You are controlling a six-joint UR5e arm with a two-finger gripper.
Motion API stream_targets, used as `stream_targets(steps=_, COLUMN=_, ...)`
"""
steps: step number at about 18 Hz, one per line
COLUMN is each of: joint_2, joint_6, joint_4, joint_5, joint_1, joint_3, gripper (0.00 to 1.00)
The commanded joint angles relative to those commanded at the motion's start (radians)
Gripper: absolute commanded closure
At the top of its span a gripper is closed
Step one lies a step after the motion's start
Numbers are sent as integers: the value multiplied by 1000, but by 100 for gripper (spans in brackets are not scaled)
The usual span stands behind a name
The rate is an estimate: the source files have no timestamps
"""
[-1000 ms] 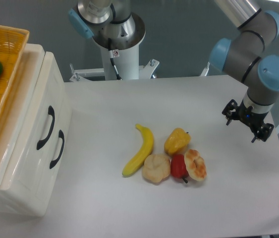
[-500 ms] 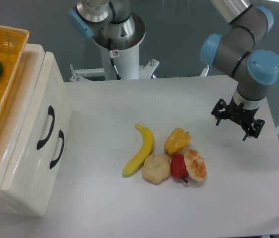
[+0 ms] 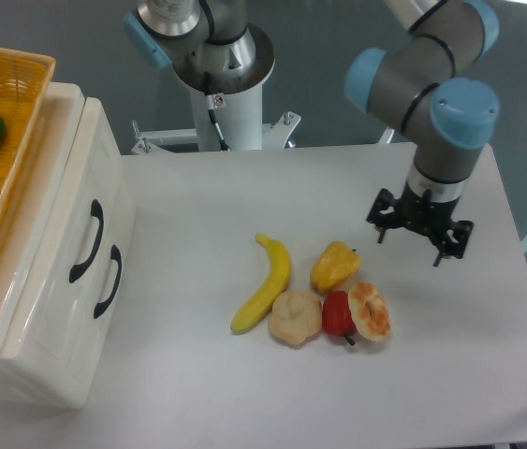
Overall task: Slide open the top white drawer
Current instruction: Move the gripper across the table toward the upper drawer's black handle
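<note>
I am looking at a robotics lab. My arm's pedestal (image 3: 216, 84) is bolted behind a plain white surface (image 3: 244, 196), and toy food (image 3: 324, 290) lies staged there.

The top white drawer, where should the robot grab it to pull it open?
On the curved black handle of the glossy cream-white plastic top drawer. It arches off the front, which faces the table, so fingers probably best come from that side, one on each side of the bar.

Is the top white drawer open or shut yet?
Shut: the top white drawer sits flush with the lower drawer; the gripper is far away.
</note>
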Motion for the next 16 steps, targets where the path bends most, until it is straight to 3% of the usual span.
stream_targets(steps=5, joint_2=61, joint_6=-158, joint_4=-132, joint_5=-37, joint_1=-90, joint_3=2, gripper=0)
stream_targets(steps=11, joint_2=115, joint_6=-340, joint_4=-235, joint_5=-178, joint_1=-189, joint_3=2, gripper=0)
stream_targets(steps=16, joint_2=120, joint_6=-517, joint_4=-267, joint_5=-196, joint_1=-291, joint_3=3, gripper=0)
